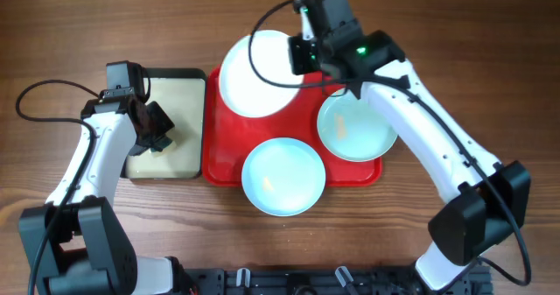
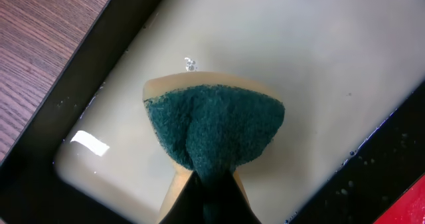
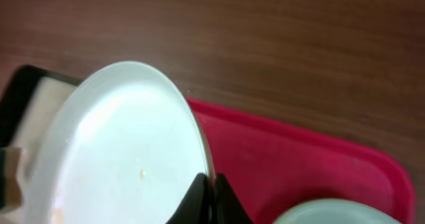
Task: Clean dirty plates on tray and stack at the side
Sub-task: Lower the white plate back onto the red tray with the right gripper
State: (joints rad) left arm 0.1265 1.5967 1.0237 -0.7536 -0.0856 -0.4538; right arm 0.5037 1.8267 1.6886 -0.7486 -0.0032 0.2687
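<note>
Overhead, my right hand (image 1: 299, 60) is clamping the white plate (image 1: 255, 76) at the red tray's (image 1: 219, 168) corner; my left hand (image 2: 207, 191) is pinching a green sponge (image 2: 216, 127) over the black-rimmed tray (image 2: 99, 58).

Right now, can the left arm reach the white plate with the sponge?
Probably yes. The white plate sits beside the black tray where the left gripper holds the sponge; nothing between, and the right gripper pinches only its far rim.

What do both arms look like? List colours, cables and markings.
Left arm and right arm: white shells, black joints. Left gripper and right gripper: black. Thin black cable loops from each wrist. Green light on the right wrist.
</note>
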